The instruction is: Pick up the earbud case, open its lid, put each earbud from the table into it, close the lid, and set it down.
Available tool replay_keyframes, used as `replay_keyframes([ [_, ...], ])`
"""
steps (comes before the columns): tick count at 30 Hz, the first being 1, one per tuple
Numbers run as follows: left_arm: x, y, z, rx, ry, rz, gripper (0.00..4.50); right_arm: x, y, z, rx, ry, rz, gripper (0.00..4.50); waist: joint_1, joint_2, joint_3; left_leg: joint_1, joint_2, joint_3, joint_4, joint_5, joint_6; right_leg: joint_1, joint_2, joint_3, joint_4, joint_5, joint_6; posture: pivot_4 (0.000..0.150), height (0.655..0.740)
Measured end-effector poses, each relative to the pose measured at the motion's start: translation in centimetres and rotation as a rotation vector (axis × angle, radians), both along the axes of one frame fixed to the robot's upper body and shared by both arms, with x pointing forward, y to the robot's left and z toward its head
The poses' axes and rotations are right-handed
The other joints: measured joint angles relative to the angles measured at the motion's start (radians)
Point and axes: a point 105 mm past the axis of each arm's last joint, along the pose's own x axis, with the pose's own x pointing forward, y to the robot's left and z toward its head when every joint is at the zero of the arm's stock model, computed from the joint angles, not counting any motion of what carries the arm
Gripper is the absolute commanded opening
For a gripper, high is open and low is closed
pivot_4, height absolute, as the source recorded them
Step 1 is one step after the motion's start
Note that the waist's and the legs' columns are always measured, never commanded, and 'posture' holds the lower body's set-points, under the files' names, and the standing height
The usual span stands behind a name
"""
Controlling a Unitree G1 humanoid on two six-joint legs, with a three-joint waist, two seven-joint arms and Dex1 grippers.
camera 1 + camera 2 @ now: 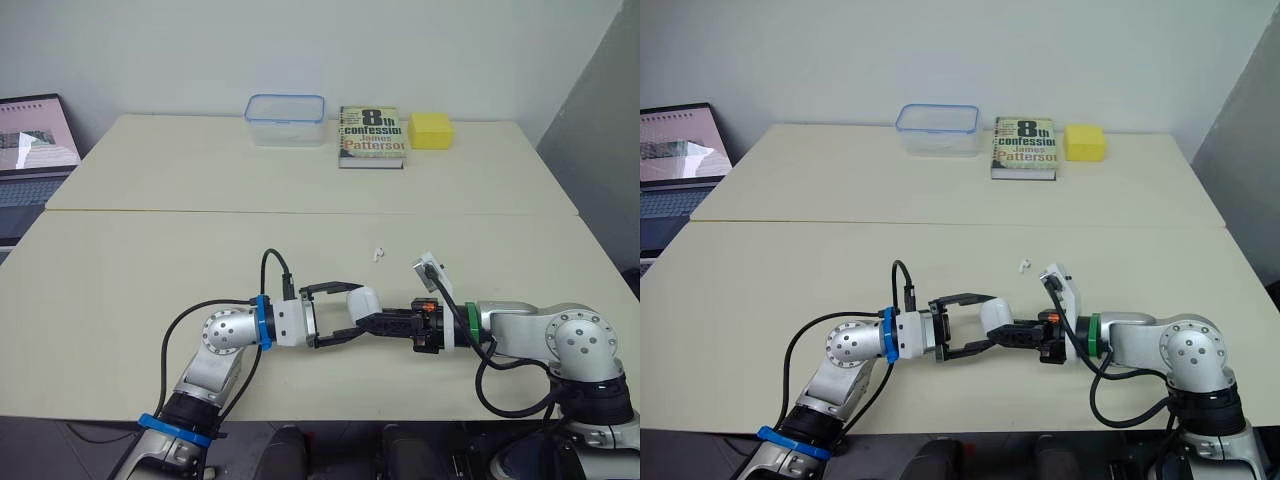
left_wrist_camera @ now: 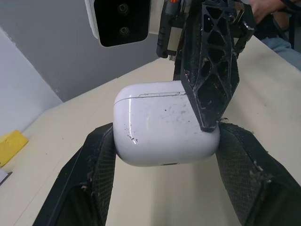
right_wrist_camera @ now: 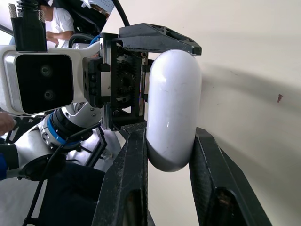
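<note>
The white earbud case point(image 1: 362, 299) hangs just above the table near its front edge, lid shut, with the lid seam point(image 2: 160, 94) visible. My left gripper point(image 1: 352, 309) is shut on it, with its pads point(image 2: 101, 146) pressing the case's two ends. My right gripper point(image 1: 371, 320) comes from the opposite side and is also shut on the case point(image 3: 171, 108), pinching its lower part between both fingers point(image 3: 207, 165). One small white earbud point(image 1: 378, 254) lies on the table a little beyond the case.
At the table's far side stand a clear plastic box point(image 1: 286, 118), a paperback book point(image 1: 371, 135) and a yellow sponge point(image 1: 431, 130). An open laptop point(image 1: 35, 150) sits off the far left. A person point(image 3: 51, 19) shows behind my left arm.
</note>
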Motion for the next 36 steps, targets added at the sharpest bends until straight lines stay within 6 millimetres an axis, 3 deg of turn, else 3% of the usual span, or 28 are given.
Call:
replay_keyframes([
  [8, -0.1, 0.0, -0.1, 0.0, 0.006, -0.012, 2.76, 0.0, 0.0, -0.1, 0.008, 0.008, 0.009, 0.77, 0.0, 0.0, 0.0, 0.0, 0.0, 0.0, 0.0, 0.0, 0.0, 0.0, 0.0, 0.0, 0.0, 0.0, 0.0, 0.15, 0.74],
  [10, 0.0, 0.1, 0.0, -0.017, 0.045, -0.016, 3.5, -0.1, 0.0, 0.0, 0.014, 0.008, 0.015, 0.77, 0.0, 0.0, 0.0, 0.0, 0.0, 0.0, 0.0, 0.0, 0.0, 0.0, 0.0, 0.0, 0.0, 0.0, 0.0, 0.15, 0.74],
  [14, 0.4, 0.4, -0.5, -0.007, 0.176, -0.015, 4.5, -0.1, 0.3, 0.3, 0.019, -0.001, 0.032, 0.77, -0.002, 0.0, 0.0, 0.0, 0.0, 0.0, 0.0, 0.0, 0.0, 0.0, 0.001, 0.0, 0.0, 0.0, 0.0, 0.15, 0.74],
  [20, 1.7, 2.8, -1.8, 0.148, 0.406, 0.067, 4.5, 0.4, -0.2, 1.1, -0.051, -0.069, 0.067, 0.77, -0.006, 0.001, 0.001, -0.001, 0.0, -0.001, -0.001, 0.0, 0.001, -0.001, 0.001, 0.0, 0.0, 0.0, 0.0, 0.15, 0.74],
  [26, 1.0, 4.5, -1.5, 0.274, 0.665, 0.151, 4.5, 1.7, -2.2, 1.8, -0.416, -0.385, 0.178, 0.77, -0.008, 0.003, 0.002, -0.001, 0.001, -0.003, -0.002, 0.0, 0.001, -0.001, 0.001, -0.002, -0.002, -0.001, 0.0, 0.15, 0.74],
  [30, 0.1, 3.1, 0.1, 0.271, 0.704, 0.116, 4.5, 1.7, -2.3, 1.7, -0.549, -0.555, 0.329, 0.77, -0.008, 0.002, 0.003, -0.002, 0.001, -0.003, -0.002, 0.0, 0.001, -0.001, 0.001, -0.003, -0.004, -0.001, 0.0, 0.15, 0.74],
  [36, 0.4, 1.0, 2.2, 0.282, 0.635, 0.095, 4.5, 1.0, -1.9, 0.7, -0.623, -0.658, 0.517, 0.77, -0.007, 0.002, 0.003, -0.002, 0.0, -0.002, -0.001, 0.0, 0.0, -0.001, 0.001, -0.002, -0.004, -0.001, 0.0, 0.15, 0.74],
])
